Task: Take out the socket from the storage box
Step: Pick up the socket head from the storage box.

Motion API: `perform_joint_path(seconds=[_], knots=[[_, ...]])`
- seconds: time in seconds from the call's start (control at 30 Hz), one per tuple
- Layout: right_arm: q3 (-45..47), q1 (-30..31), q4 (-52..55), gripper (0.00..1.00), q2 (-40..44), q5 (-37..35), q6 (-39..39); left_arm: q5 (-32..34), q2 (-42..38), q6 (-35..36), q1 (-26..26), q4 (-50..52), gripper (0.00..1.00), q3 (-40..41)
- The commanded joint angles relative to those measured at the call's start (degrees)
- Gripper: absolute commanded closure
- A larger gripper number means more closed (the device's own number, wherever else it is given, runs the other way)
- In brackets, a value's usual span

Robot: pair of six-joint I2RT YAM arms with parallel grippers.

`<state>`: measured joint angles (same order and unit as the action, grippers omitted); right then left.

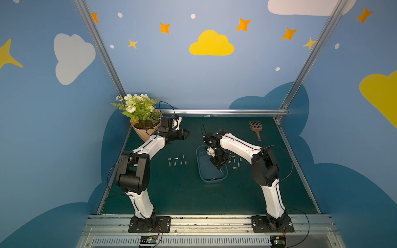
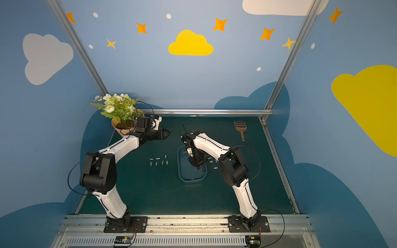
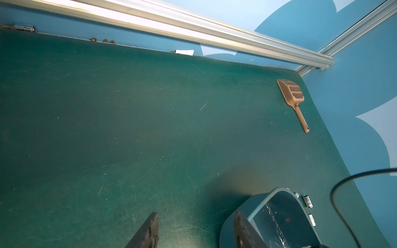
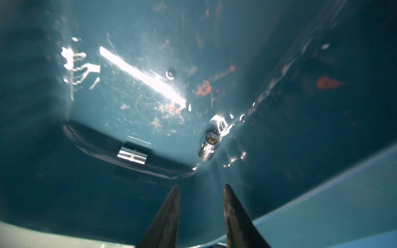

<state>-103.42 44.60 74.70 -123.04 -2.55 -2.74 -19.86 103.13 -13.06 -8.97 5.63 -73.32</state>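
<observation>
The left arm [image 1: 148, 147] rises from its base, elbow bent and wrist level. The left gripper [image 1: 186, 134] points sideways toward the centre, held aloft with its jaws apart and empty. The right arm [image 1: 237, 144] folds over at the wrist, and the right gripper [image 1: 220, 166] points steeply down, its jaws narrowly apart and clasping nothing.

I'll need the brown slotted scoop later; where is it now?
In both top views the scoop lies flat near the far right corner of the green mat, handle toward the robot, well beyond the storage box.
</observation>
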Motion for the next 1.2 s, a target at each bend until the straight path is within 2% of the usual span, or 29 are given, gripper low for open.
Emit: perform_joint_path(seconds=[0.0,0.7,1.17], knots=[[0.9,0.4,-0.7,0.64,-1.2,-0.7,-0.6,-0.1,-2.3,1.4,0.5,0.9,0.43,0.7],[3.5,0.7,-5.1,0.66,-4.4,-0.4,-1.9,0.3,-3.0,2.1,1.6,1.1,0.43,0.6],[7.0,0.8,-7.2,0.74,-3.5,0.7,-2.9,1.0,-3.7,2.1,1.8,1.2,0.43,1.0]])
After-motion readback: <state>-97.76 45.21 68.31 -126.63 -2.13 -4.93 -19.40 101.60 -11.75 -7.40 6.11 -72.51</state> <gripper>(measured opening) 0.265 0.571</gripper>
